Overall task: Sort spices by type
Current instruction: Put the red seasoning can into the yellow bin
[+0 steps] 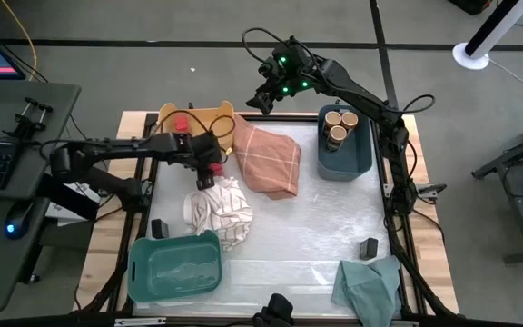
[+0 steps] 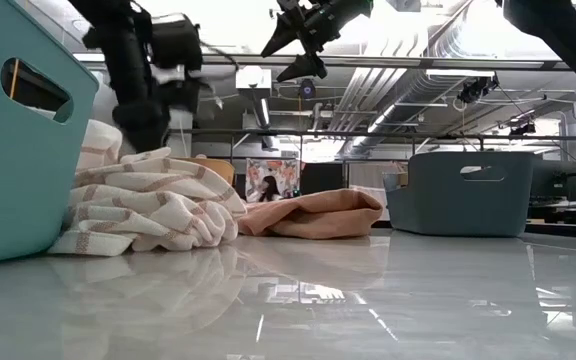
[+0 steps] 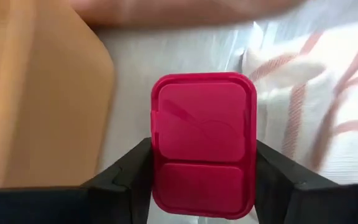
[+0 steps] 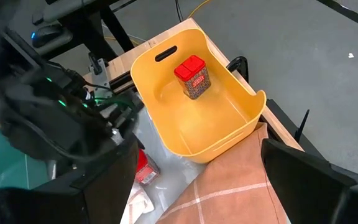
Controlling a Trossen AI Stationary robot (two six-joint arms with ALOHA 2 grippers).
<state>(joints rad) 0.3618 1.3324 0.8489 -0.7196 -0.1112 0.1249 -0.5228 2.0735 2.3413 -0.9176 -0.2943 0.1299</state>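
Note:
My left gripper (image 1: 212, 169) is shut on a red-topped boxy spice container (image 3: 204, 143), between the yellow bin (image 1: 198, 123) and the striped cloth (image 1: 218, 209). A second red-topped container (image 4: 192, 76) stands on the yellow bin's floor. Tan-topped round jars (image 1: 338, 125) stand in the blue bin (image 1: 343, 150). Two small black blocks (image 1: 159, 227) (image 1: 368, 247) rest on the table. My right gripper (image 1: 266, 95) hangs open, high above the table's far edge, and touches nothing; in the low view it is the right gripper (image 2: 303, 35) near the top. My left gripper pinches the red-topped container between its two fingers, one finger (image 3: 135, 174) on each long side just below the red lid (image 3: 204, 186). The fingers come from above, pointing down. The container is upright, lid up; whether its base touches the table cannot be seen.
The orange cloth (image 1: 266, 159) lies between the yellow and blue bins. The teal bin (image 1: 175, 265) stands at the near left, the green cloth (image 1: 370, 282) at the near right. Bare shiny table (image 1: 316, 218) spreads across the middle and right. A keyboard and screen stand left of the table.

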